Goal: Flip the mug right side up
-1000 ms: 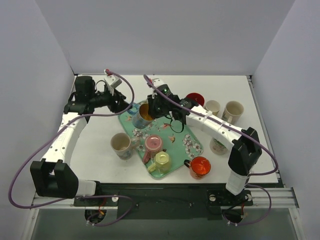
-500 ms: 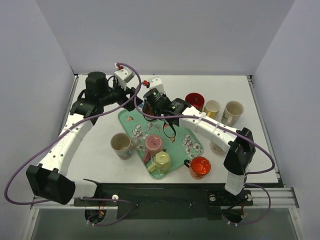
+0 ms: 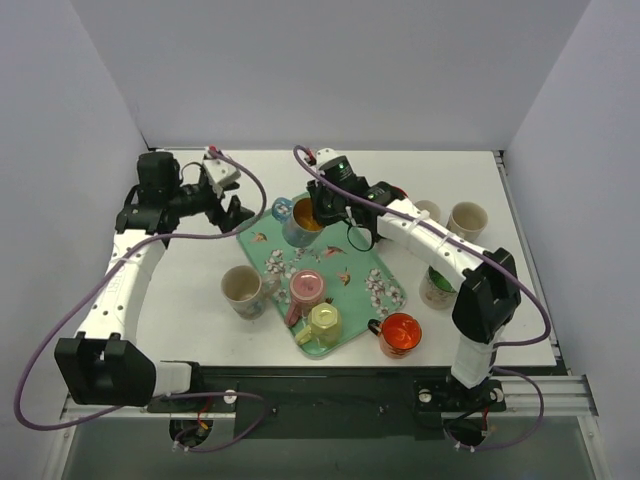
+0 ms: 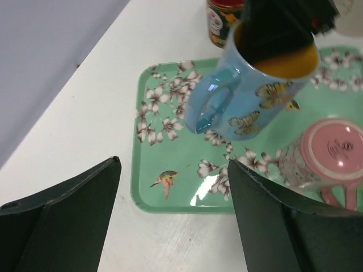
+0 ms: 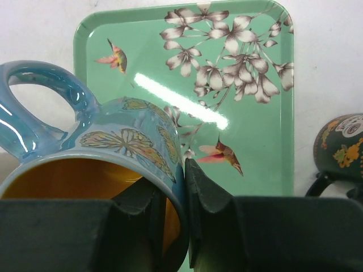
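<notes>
Your right gripper (image 5: 182, 175) is pinching the blue mug (image 5: 113, 153) by its rim, one finger inside against the orange lining and one outside on the butterfly pattern. From above, the blue mug (image 3: 297, 222) sits over the far left corner of the green tray (image 3: 262, 240), mouth upward and tilted, handle toward your left arm. The right gripper (image 3: 322, 205) covers much of the mouth there, and in the left wrist view its black body blocks the far side of the blue mug (image 4: 249, 96). The base isn't touching the tray (image 4: 170, 187) but is well above it.

Your left gripper (image 4: 173, 164) is spread wide and holds nothing, with the tray's corner showing between its fingers. From above, the left gripper (image 3: 232, 210) is just beside the mug's handle, apart from it.

A pink mug (image 4: 332, 150) lies bottom-up on the tray, cut off at the frame edge. A dark mug (image 5: 343, 147) is cropped at the right edge, off the tray (image 5: 249, 130).
</notes>
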`<action>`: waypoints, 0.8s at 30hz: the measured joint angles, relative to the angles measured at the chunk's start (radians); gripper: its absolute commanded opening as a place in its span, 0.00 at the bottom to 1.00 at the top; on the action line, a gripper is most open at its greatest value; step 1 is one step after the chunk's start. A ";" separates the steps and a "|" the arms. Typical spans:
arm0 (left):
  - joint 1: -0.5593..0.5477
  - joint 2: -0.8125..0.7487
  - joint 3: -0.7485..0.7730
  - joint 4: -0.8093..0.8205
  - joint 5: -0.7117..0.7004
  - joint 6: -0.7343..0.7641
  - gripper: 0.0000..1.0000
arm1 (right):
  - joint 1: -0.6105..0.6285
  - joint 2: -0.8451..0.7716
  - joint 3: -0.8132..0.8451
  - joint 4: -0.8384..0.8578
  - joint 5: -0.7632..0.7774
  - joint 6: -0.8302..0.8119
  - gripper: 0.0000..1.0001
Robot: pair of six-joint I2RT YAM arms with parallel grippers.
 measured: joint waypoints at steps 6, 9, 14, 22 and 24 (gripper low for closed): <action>-0.117 -0.023 -0.034 -0.159 0.073 0.365 0.87 | 0.010 0.022 0.179 -0.156 -0.122 -0.148 0.00; -0.131 -0.023 -0.034 -0.158 0.071 0.406 0.87 | 0.039 0.037 0.254 -0.160 -0.165 -0.183 0.00; -0.130 -0.024 -0.034 -0.173 0.071 0.438 0.84 | 0.051 0.052 0.280 -0.176 -0.190 -0.231 0.00; -0.104 -0.010 0.058 -0.300 0.135 0.561 0.51 | 0.060 0.068 0.280 -0.233 -0.249 -0.269 0.00; -0.122 -0.011 0.063 -0.321 0.134 0.576 0.50 | 0.064 0.068 0.283 -0.239 -0.249 -0.278 0.00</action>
